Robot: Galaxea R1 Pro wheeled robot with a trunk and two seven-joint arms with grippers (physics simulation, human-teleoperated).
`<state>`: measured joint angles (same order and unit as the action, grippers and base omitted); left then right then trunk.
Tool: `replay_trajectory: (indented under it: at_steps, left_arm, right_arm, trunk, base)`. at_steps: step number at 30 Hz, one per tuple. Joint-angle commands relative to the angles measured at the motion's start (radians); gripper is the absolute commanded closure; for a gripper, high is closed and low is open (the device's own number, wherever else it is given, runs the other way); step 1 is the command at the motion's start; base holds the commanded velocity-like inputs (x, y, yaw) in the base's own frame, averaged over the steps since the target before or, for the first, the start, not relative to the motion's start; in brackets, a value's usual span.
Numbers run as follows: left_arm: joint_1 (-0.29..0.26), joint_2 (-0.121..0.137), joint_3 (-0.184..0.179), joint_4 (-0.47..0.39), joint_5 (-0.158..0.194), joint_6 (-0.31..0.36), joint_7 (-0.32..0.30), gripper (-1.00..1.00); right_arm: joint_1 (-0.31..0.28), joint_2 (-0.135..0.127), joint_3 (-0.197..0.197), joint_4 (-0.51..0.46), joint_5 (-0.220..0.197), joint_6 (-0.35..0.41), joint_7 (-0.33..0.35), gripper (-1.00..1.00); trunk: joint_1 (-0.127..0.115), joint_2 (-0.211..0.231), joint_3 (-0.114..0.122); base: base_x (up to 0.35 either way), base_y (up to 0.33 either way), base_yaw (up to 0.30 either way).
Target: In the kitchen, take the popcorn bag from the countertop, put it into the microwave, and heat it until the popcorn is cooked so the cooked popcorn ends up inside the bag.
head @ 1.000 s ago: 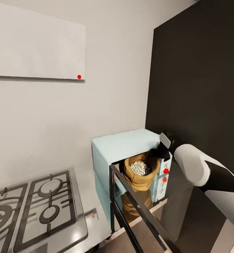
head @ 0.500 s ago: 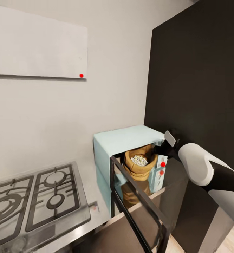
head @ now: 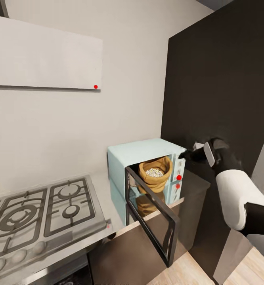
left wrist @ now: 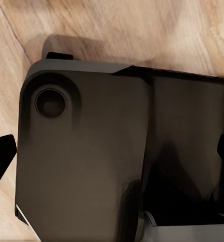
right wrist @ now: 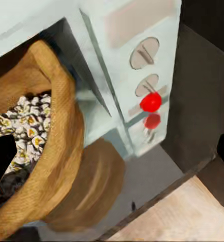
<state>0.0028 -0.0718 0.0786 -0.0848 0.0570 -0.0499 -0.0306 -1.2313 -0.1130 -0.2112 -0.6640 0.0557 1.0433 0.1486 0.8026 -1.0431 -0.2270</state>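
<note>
The pale mint-blue microwave [head: 142,156] stands on the grey countertop [head: 103,208] with its dark glass door [head: 152,215] swung wide open. The tan popcorn bag [head: 157,180] sits upright in the cavity's mouth, whitish popcorn [head: 154,172] showing in its round opening. My right gripper [head: 186,155] hangs open just off the knob panel, apart from the bag. The right wrist view shows the popcorn bag [right wrist: 59,166], the popcorn [right wrist: 23,123], two knobs and a red light [right wrist: 151,101]; the right gripper [right wrist: 112,151] holds nothing. My left gripper [left wrist: 112,151] is open above the robot's dark base.
A gas stove [head: 37,209] lies in the counter left of the microwave. A tall dark panel [head: 219,91] rises right behind and beside the microwave. A pale wall cabinet [head: 44,55] hangs above. Wood floor [head: 195,269] lies below the open door.
The head camera has pulled back and up. My right gripper has drawn away from the bag's rim to beside the knob panel. The bag stays in the microwave.
</note>
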Motion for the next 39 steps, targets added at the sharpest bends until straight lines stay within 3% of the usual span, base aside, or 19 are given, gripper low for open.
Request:
replay_trajectory:
  at_steps: [1,5,11,12,13,15,16,19,21,30,39]
  left_arm:
    - [0.0,0.0,0.007,-0.001,0.006,-0.001,-0.003,-1.0]
    - [0.0,0.001,0.007,-0.003,0.006,-0.001,-0.003,-1.0]
    - [0.0,0.001,0.007,-0.004,0.006,-0.001,-0.003,-1.0]
    - [0.0,0.001,0.007,-0.005,0.006,-0.001,-0.003,-1.0]
    - [0.0,0.001,0.007,-0.005,0.006,-0.001,-0.003,-1.0]
    - [0.0,0.001,0.007,-0.006,0.005,-0.001,-0.003,-1.0]
    - [0.0,0.001,0.007,-0.006,0.004,-0.001,-0.003,-1.0]
    - [0.0,0.001,0.007,-0.006,0.004,-0.001,-0.003,-1.0]
    - [0.0,0.001,0.007,-0.006,0.004,-0.001,-0.003,-1.0]
    - [0.0,0.001,0.007,-0.008,0.004,-0.001,-0.003,-1.0]
    - [0.0,0.0,0.007,-0.009,0.004,-0.001,-0.003,-1.0]
  right_arm:
    - [0.05,-0.019,0.022,-0.001,0.0,0.004,0.009,-1.0]
    - [0.216,-0.052,0.055,0.002,0.001,0.004,0.016,-1.0]
    - [0.265,-0.053,0.065,0.007,0.003,0.004,0.02,-1.0]
    - [0.275,-0.052,0.095,0.007,0.006,-0.026,0.023,-1.0]
    - [0.306,-0.052,0.156,0.007,0.008,-0.107,0.049,-1.0]
    - [0.359,-0.053,0.227,0.007,0.01,-0.247,0.169,-1.0]
    - [0.367,-0.053,0.236,0.007,0.012,-0.29,0.224,-1.0]
    - [0.376,-0.052,0.245,0.008,0.005,-0.432,0.347,-1.0]
    - [0.376,-0.05,0.246,0.015,-0.001,-0.497,0.377,-1.0]
    - [0.377,-0.031,0.246,0.171,-0.003,-0.856,0.397,-1.0]
    - [0.377,-0.03,0.242,0.193,-0.012,-1.03,0.447,-1.0]
  trunk:
    - [0.0,-0.001,-0.001]
    - [0.0,-0.001,-0.001]
    - [0.0,-0.001,-0.001]
    - [0.0,-0.001,-0.001]
    - [0.0,-0.001,-0.001]
    - [0.0,-0.001,-0.001]
    - [0.0,-0.001,-0.001]
    - [0.0,-0.001,-0.001]
    - [0.0,-0.001,-0.001]
    - [0.0,-0.001,-0.001]
    - [0.0,-0.001,-0.001]
  base:
    - [-0.003,0.0,0.0]
    - [0.0,0.0,0.0]
    - [0.0,0.0,0.0]
    - [0.0,0.0,0.0]
    - [0.0,0.0,0.0]
    - [0.0,0.0,0.0]
    - [0.0,0.0,0.0]
    - [0.0,0.0,0.0]
    - [0.0,0.0,0.0]
    - [0.0,0.0,0.0]
    - [0.0,0.0,0.0]
